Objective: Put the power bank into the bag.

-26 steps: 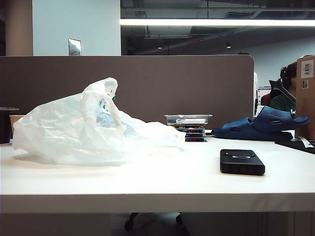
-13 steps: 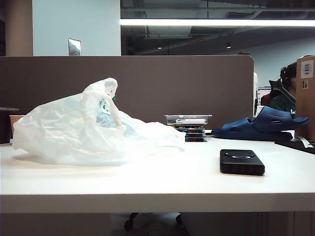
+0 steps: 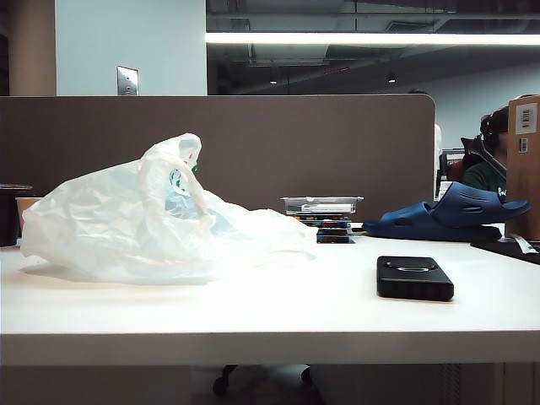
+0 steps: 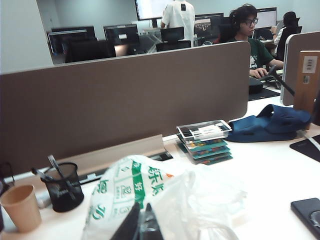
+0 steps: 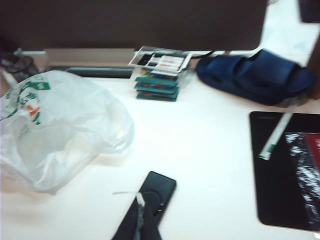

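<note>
Now the right gripper (image 5: 141,220), jaws together and holding nothing, hangs high up, well short of the power bank (image 5: 153,196), which lies flat on the table (image 5: 210,150). The left gripper (image 4: 140,227), also pinched together and empty, is held high, well clear of the bag (image 4: 165,200), crumpled on the table. Beyond them: case stack (image 5: 157,75), blue clog (image 5: 255,75).

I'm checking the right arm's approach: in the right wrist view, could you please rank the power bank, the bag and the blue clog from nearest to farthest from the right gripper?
From the shut right gripper:
1. Power bank, well below the fingertips.
2. Bag, off to one side.
3. Blue clog, far across the table by the divider.
</note>
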Motion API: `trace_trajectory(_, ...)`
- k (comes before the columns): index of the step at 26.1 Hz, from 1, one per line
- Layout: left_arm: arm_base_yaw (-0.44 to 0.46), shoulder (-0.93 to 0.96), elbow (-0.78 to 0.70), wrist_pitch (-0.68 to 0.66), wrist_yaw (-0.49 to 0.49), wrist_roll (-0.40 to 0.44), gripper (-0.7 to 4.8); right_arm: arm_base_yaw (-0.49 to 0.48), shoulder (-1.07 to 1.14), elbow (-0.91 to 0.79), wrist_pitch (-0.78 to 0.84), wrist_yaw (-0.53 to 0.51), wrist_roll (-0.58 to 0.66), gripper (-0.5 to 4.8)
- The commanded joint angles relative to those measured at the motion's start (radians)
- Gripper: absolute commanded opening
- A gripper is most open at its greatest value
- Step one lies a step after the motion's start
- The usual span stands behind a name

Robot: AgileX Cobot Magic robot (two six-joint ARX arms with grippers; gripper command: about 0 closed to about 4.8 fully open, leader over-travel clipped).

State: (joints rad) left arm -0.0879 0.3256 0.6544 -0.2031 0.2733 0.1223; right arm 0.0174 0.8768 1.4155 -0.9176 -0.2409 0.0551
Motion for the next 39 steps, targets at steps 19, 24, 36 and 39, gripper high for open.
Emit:
trace_trajectory(19,0.002,0.143,0.005,0.082,0.072,0.047,-0.06,0.203,0.359,0.036,-0.065,-0.071,0.207,-0.05)
trace_trajectory(24,0.002,0.185,0.005,0.085,0.08,0.063,-0.06,0.214,0.439,0.036,-0.085,-0.023,0.208,-0.05)
trace_trajectory(36,0.002,0.32,0.005,0.089,0.094,0.091,-0.06,0.215,0.504,0.037,-0.099,0.091,0.208,-0.05)
trace_trajectory(39,0.002,0.337,0.005,0.09,0.094,0.091,-0.06,0.215,0.51,0.055,-0.114,0.111,0.208,-0.05)
